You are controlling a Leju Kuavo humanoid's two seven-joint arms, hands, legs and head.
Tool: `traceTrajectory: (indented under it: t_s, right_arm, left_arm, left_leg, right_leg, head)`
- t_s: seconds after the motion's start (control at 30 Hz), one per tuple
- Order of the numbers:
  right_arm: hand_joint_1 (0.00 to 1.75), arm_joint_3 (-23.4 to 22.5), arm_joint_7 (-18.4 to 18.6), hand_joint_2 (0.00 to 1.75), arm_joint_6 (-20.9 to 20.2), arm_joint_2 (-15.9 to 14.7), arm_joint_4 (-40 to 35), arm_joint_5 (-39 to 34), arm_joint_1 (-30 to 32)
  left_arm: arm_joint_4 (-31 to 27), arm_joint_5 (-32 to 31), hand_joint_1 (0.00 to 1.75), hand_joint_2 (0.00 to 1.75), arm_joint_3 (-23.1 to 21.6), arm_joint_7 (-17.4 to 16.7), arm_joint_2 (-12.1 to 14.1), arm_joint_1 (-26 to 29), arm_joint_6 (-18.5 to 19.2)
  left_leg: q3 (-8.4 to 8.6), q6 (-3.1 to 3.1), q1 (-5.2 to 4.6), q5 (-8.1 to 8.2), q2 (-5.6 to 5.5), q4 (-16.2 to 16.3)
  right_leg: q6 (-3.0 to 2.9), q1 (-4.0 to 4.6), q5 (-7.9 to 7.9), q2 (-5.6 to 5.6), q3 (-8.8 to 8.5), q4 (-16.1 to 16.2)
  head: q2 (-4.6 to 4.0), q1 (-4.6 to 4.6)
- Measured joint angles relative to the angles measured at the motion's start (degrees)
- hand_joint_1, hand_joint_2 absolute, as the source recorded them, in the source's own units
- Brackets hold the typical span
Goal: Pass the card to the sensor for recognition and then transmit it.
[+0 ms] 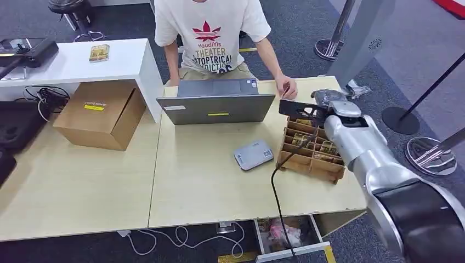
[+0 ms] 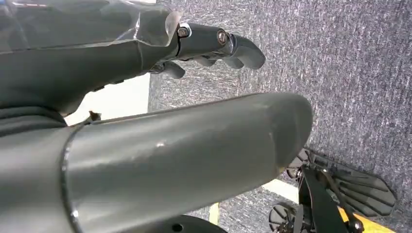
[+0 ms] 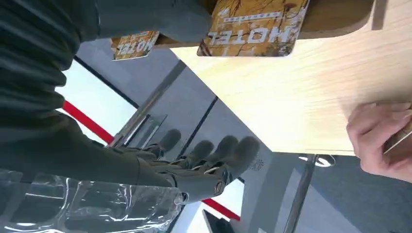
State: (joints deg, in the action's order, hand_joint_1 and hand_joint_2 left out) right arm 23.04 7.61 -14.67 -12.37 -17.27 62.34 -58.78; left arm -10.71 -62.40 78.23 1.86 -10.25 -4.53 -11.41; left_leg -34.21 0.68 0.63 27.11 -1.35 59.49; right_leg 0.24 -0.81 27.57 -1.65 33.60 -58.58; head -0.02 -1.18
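Cards (image 1: 328, 148) printed with "MOTEL" stood in the slots of the wooden organizer (image 1: 311, 163) on the right part of the table (image 1: 208, 186). Further left lay a cardboard box (image 1: 100, 114), a grey laptop (image 1: 217, 102) and the small grey sensor (image 1: 253, 154), which sat just left of the organizer. The right hand (image 1: 323, 107) hovered above the organizer's far edge, fingers (image 3: 221, 150) stretched out and slightly apart, gripping nothing. A person's hand (image 1: 287, 87) rested on the table just beyond it. The left hand (image 2: 214, 46) hung over carpet, fingers loosely extended and empty.
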Motion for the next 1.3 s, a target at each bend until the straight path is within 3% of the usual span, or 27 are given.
traceTrajectory:
  t_s: [0.17,0.43,0.47,0.57,0.6,0.67,0.77,0.87,0.9,1.03,1.07,1.1,1.3]
  right_arm:
    - [0.49,-0.7,0.2,1.75,0.0,-0.4,0.1,-0.2,0.2]
    - [0.54,-1.0,0.2,1.75,0.0,-0.8,0.2,-0.3,0.3]
    - [0.65,-1.0,0.2,1.75,0.1,-0.9,0.2,-0.3,0.3]
    - [0.73,-1.0,0.4,1.75,0.1,-1.0,0.2,-0.3,0.4]
    - [0.94,-1.0,0.4,1.75,0.1,-1.0,0.2,-0.3,0.5]
    - [1.06,-1.1,0.5,1.75,0.0,-1.0,0.2,-0.3,0.6]
    - [1.01,-1.2,0.5,1.75,0.0,-1.0,0.2,-0.3,0.8]
    - [1.2,-1.2,0.5,1.75,0.0,-1.0,0.2,-0.3,0.9]
    - [1.15,-1.2,0.5,1.75,0.0,-1.0,0.2,-0.3,0.9]
    - [0.63,-1.2,0.5,1.75,0.0,-1.0,0.2,-0.3,0.9]
    - [0.63,-1.3,0.5,1.75,0.0,-1.0,0.2,-0.3,0.9]
    - [0.28,-1.3,0.5,1.75,0.0,-1.0,0.2,-0.3,0.9]
    - [0.17,-1.5,0.3,1.75,0.0,-1.0,0.2,-0.1,0.9]
  left_arm:
    - [0.0,-0.2,0.0,0.0,0.0,0.1,0.0,0.0,0.1]
    - [0.0,-0.3,0.0,0.0,0.0,0.1,0.0,0.0,0.3]
    - [0.0,-0.3,0.0,0.0,0.0,0.1,0.1,0.0,0.4]
    - [0.0,-0.3,0.0,0.0,0.0,0.1,0.1,0.0,0.5]
    - [0.0,-0.3,0.0,0.0,0.0,0.1,0.1,0.0,0.5]
    - [0.0,-0.3,0.0,0.0,0.0,0.1,0.1,0.0,0.5]
    - [0.0,-0.3,0.0,0.0,0.0,0.1,0.1,0.0,0.5]
    - [0.0,-0.3,0.0,0.0,0.0,0.1,0.1,0.0,0.5]
    - [0.0,-0.3,0.0,0.0,0.0,0.1,0.1,0.0,0.5]
    - [0.0,-0.3,0.0,0.0,0.0,0.1,0.1,0.0,0.5]
    - [0.0,-0.3,0.0,0.0,0.0,0.1,0.1,0.0,0.5]
    - [0.0,-0.3,0.0,0.0,0.0,0.1,0.1,0.0,0.5]
    - [0.0,-0.3,0.0,0.0,0.0,0.1,0.1,0.0,0.6]
  left_leg:
    - [0.0,0.0,0.0,0.0,0.0,0.0]
    - [0.0,0.0,0.0,0.0,0.0,0.0]
    - [0.0,0.0,0.0,0.0,0.01,0.0]
    - [0.0,0.0,0.0,0.0,0.01,0.0]
    - [0.0,0.0,0.0,0.0,0.01,0.0]
    - [0.0,0.0,0.0,0.0,0.01,0.0]
    - [0.0,0.0,0.0,0.0,0.0,0.0]
    - [0.0,0.0,0.0,0.0,0.01,0.0]
    - [0.0,0.0,0.0,0.0,0.0,0.0]
    - [0.0,0.0,0.0,0.0,0.01,0.0]
    - [0.0,0.0,0.0,0.0,0.0,0.0]
    - [0.0,0.0,0.0,0.0,0.0,0.0]
    - [-0.01,0.0,0.0,0.0,0.0,0.0]
  right_leg:
    - [0.0,0.0,0.0,0.0,0.0,0.0]
    - [0.0,0.0,0.0,0.0,0.0,0.0]
    - [0.0,0.0,0.0,-0.01,0.0,0.0]
    - [0.0,0.0,0.0,0.0,0.0,0.0]
    - [0.0,0.0,0.0,0.0,0.0,0.0]
    - [0.0,0.0,0.0,0.0,0.0,0.0]
    - [0.0,0.0,0.0,0.0,0.0,0.0]
    - [0.0,0.0,0.0,0.0,0.0,0.0]
    - [0.0,0.0,0.0,0.0,0.0,0.0]
    - [0.0,0.0,0.0,0.0,0.0,0.0]
    - [0.0,0.0,0.0,0.0,0.0,0.0]
    - [0.0,0.0,0.0,0.0,0.0,0.0]
    - [0.0,0.0,0.0,0.0,0.0,0.0]
  head:
    - [0.0,0.02]
    - [0.0,0.0]
    - [0.0,0.0]
    - [0.0,0.0]
    - [0.0,0.0]
    - [0.0,0.0]
    - [0.0,0.0]
    - [0.0,0.0]
    - [0.0,0.0]
    - [0.0,0.0]
    - [0.0,0.0]
    - [0.0,0.0]
    - [0.0,0.0]
